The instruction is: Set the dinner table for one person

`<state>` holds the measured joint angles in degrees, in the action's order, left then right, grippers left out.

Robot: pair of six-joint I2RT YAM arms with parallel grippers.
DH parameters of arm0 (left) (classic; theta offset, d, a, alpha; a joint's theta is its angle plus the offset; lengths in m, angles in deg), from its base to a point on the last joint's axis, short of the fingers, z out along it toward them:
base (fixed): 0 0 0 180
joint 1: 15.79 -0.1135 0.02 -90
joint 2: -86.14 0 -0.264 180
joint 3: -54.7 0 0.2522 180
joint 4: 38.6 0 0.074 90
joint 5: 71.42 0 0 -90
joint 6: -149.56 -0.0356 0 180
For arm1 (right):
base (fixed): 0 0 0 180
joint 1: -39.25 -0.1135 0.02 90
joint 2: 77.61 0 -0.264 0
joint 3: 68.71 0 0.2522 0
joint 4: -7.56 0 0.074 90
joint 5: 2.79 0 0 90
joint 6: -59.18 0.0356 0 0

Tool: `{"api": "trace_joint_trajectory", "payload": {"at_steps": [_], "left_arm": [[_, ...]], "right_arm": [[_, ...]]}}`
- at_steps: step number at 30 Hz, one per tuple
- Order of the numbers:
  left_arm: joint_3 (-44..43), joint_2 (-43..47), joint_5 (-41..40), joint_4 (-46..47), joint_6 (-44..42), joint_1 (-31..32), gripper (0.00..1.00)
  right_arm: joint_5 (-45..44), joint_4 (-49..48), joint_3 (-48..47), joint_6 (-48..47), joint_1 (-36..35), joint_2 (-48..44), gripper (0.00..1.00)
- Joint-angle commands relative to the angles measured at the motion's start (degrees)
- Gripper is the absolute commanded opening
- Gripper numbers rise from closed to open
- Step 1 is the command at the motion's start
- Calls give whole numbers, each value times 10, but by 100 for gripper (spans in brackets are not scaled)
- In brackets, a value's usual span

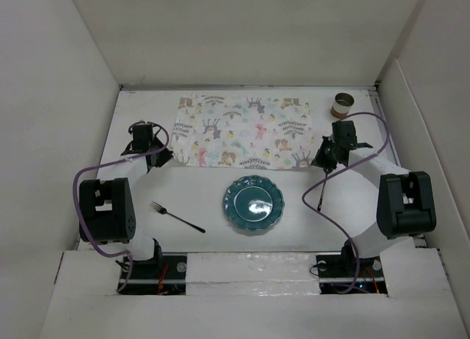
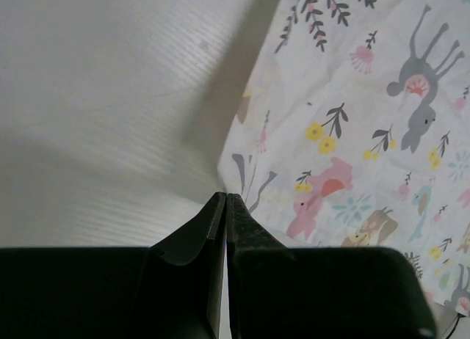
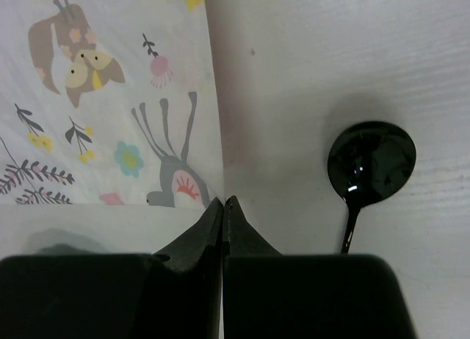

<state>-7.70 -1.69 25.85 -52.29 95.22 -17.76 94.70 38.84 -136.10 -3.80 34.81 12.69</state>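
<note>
Nearest to me, the 2 arm bases sit at the front edge of the dinner table [image 1: 205, 188]. It is a large plain white surface, and it carries everything here.

On its near left part a dark fork [image 1: 178, 216] lies at a slant. A teal plate [image 1: 253, 205] with a wavy rim stands near the middle, well apart from the fork. To the right of the plate, a black spoon [image 3: 371, 163] lies on the white top with its bowl pointing to the far side. It is just beside the right gripper.

Further in, the left gripper [image 2: 225, 200] is at the near left corner of the floral placemat [image 1: 246, 130]. Its jaws are pressed together with no gap that I can see. The cloth runs directly into the tips and its edge throws a shadow on the table, so it looks pinched there.

The right gripper [image 3: 222, 202] is at the near right corner of the same placemat, also with its jaws fully together. That corner meets the tips exactly. It seems to be held, although the thin cloth between the jaws cannot be seen.

The placemat itself lies spread across the far middle of the table. Beyond its far right corner stands a small brown round container [image 1: 343, 104].
</note>
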Motion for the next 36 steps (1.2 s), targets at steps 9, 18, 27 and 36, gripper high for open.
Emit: {"api": "trace_joint_trajectory", "payload": {"at_steps": [9, 18, 27, 36], "left_arm": [[91, 120, -2, -60, -25, 0, 0], [136, 168, -3, -99, -30, 0, 0], [143, 180, -16, -118, -23, 0, 0], [116, 163, -50, -132, -27, 0, 0]], "right_arm": [[2, -23, 115, -4, 24, -98, 0], [2, -5, 128, -9, 30, -116, 0], [9, 14, 142, -12, 30, -136, 0], [-1, 38, 134, -3, 6, -128, 0]]}}
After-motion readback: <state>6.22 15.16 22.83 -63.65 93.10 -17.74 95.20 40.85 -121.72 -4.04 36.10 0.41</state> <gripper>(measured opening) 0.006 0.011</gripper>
